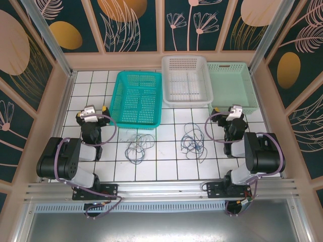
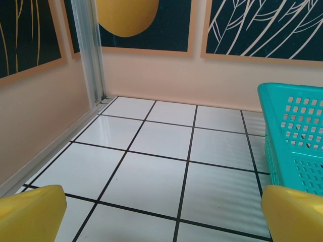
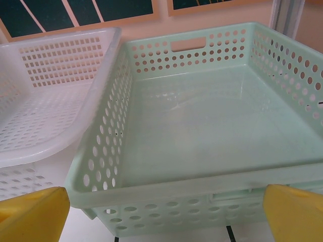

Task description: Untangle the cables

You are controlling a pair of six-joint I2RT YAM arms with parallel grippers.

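The cables lie on the white tiled table in two loose clumps of thin wire. A pale and greyish clump (image 1: 140,145) sits left of centre, and a dark blue clump (image 1: 194,141) sits right of centre. My left gripper (image 1: 92,112) hovers at the left, well apart from the left clump; its yellow fingertips (image 2: 30,212) stand wide apart over bare tile, so it is open. My right gripper (image 1: 234,111) is at the right, just in front of the pale green basket; its yellow fingertips (image 3: 295,214) are also spread, open and holding nothing.
Three baskets stand at the back: a teal one (image 1: 135,124), a white one (image 1: 185,103) and a pale green one (image 1: 229,65). The teal basket wall (image 2: 298,131) is close on the left gripper's right. The green basket rim (image 3: 202,181) is right before the right gripper, beside the white basket (image 3: 50,65).
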